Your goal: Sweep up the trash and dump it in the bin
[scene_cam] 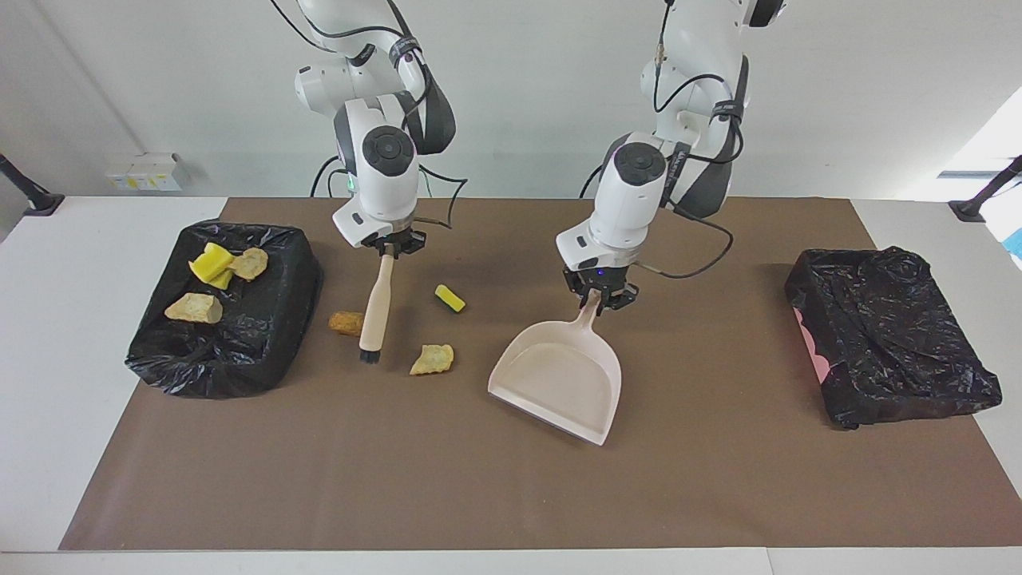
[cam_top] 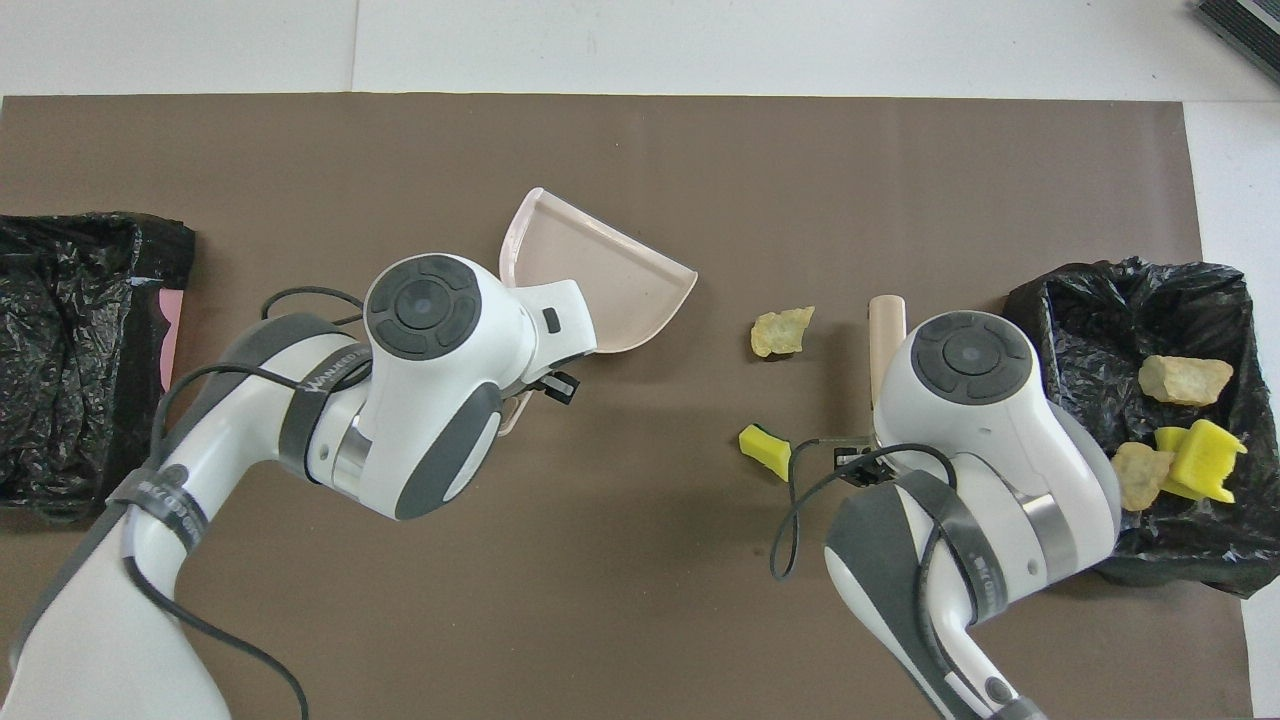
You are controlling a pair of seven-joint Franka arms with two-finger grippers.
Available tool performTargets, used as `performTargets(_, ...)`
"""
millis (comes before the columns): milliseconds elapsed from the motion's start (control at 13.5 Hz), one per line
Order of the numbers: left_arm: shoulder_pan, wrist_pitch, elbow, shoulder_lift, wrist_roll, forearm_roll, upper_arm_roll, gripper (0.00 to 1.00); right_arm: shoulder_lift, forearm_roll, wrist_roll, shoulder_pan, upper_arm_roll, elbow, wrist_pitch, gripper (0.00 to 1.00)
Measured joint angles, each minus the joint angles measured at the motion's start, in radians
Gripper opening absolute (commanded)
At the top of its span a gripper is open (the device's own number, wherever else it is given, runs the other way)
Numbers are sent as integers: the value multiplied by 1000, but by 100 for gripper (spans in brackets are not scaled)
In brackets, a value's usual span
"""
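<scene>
Seven trash pieces [scene_cam: 432, 359] on view, counted so: three loose on the table [scene_cam: 479, 495], four already in the black-lined bin [scene_cam: 263, 335] at the right arm's end.

- Loose: one yellow sponge block [scene_cam: 450, 298], one beige rock-like lump [cam_top: 781, 331], one orange-brown bread-like lump [scene_cam: 345, 322] just beside the brush's bristle end.
- In the bin: two yellow sponge blocks [scene_cam: 211, 263] pressed together, two beige lumps [scene_cam: 194, 307].
- Second black-lined bin [scene_cam: 886, 335] at the left arm's end; nothing visible in it.

Probably light, dry stuff: sponge soft and springy, lumps stiff and irregular, likely to tumble or skid under bristles. Better pushed than pinched; contact low on the side away from the pan.

Right pincer [scene_cam: 390, 249] clamped on the top of the brush [scene_cam: 374, 311] handle, bristles down at the table between bread lump and beige lump. Left pincer [scene_cam: 597, 296] clamped on the dustpan [scene_cam: 559, 379] handle, pan mouth angled toward the loose pieces yet well apart from them.
</scene>
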Motion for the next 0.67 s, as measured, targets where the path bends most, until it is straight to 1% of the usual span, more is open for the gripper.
performTargets(148, 67, -85, -1, -62, 211, 3, 1, 0, 11, -24, 0, -1, -1, 20, -23, 0)
performTargets(223, 102, -130, -1, -91, 347, 3, 2, 0, 12, -38, 0, -2, -2, 21, -43, 0)
performTargets(371, 154, -195, -11, -128, 572, 3, 4, 0, 12, -71, 0, -9, -3, 20, -91, 0)
performTargets(519, 170, -209, -40, -142, 709, 3, 3, 0, 8, -102, 0, -28, -5, 3, -114, 0)
performTargets(668, 173, -202, -77, -151, 842, 3, 3, 0, -7, -127, 0, -53, -7, -38, -109, 0)
